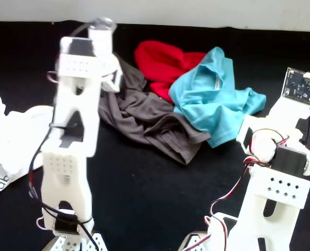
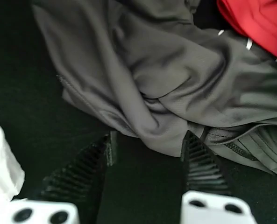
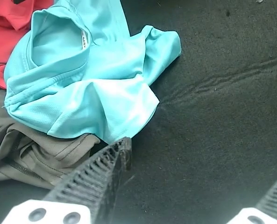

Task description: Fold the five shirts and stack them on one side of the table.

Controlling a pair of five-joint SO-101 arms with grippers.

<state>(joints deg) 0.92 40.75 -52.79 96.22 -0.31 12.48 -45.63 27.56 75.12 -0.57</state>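
A white shirt (image 1: 11,130) lay at the far left of the black counter (image 1: 144,204), with dark letters I could not read. My left claw (image 2: 150,140) was part open at the edge of the grey shirt (image 2: 175,84). Next came the red shirt (image 1: 162,60), then the blue shirt (image 3: 91,84), its neck tag (image 3: 84,39) too small to read. My right claw (image 3: 206,156) gaped open beside its corner.

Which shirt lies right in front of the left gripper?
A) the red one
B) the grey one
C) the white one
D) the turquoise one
B: the left wrist view shows an edge of the grey shirt at the tips of the open left gripper, the red shirt farther off.
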